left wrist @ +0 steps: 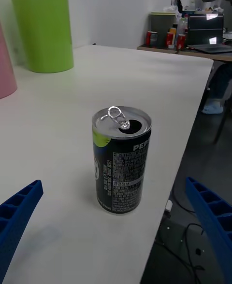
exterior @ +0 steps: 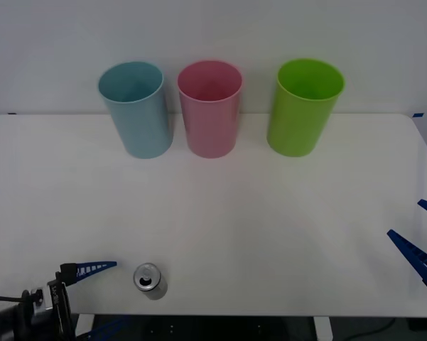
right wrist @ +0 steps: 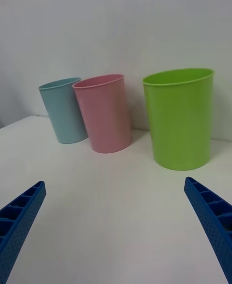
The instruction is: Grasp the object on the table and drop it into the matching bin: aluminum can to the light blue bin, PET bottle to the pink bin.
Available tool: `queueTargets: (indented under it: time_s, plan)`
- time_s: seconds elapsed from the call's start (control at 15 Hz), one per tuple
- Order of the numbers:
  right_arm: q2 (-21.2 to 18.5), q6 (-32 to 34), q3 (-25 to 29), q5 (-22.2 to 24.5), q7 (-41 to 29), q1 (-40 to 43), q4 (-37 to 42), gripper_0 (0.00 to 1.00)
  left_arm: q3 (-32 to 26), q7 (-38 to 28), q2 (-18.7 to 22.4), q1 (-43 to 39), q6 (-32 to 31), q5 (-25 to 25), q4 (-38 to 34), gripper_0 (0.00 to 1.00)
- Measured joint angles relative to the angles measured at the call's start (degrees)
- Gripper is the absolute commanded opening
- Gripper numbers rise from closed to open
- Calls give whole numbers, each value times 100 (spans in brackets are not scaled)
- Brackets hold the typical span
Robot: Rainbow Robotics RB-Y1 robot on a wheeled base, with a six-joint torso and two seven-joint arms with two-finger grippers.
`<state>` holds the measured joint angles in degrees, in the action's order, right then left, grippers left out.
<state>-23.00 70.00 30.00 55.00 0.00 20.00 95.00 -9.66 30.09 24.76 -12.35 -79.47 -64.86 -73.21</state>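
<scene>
Aluminum can (exterior: pixel 149 278), a small drink can with a silver pull-tab top and, as we see from the left wrist, a dark printed body, stands upright near the front edge of the wide white table (exterior: pixel 220 220), toward its left side. Along the far edge we see three tall tapered plastic bins in a row: the light blue bin (exterior: pixel 136 108) on the left, the pink bin (exterior: pixel 210 106) just beside it, and a lime green bin (exterior: pixel 303 106) standing apart to the right. The tabletop between the can and the bins lies bare. Our left gripper (exterior: pixel 92 298) sits at the front left corner, its blue ribbed fingers spread wide and holding nothing; the can stands just to its right, and in the left wrist view it sits between the two fingers, a little ahead of their tips. Our right gripper (exterior: pixel 419 234) waits at the table's right edge, also spread wide and empty-handed, well apart from the can.
</scene>
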Motion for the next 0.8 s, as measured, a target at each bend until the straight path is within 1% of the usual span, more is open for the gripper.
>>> queueTargets:
  time_s: [0.33, 0.6, 0.8]
  plan:
    - [0, 0, 0, 0, 0, 0, 0, 100, -3, 6, -247, 122, 116, -269, 21, 100]
    - [0, 0, 0, 0, 0, 0, 0, 100, -1, 124, -450, 367, 133, -439, 382, 100]
    - [0, 0, 0, 0, 0, 0, 0, 100, 0, 179, -601, 493, 129, -589, 473, 100]
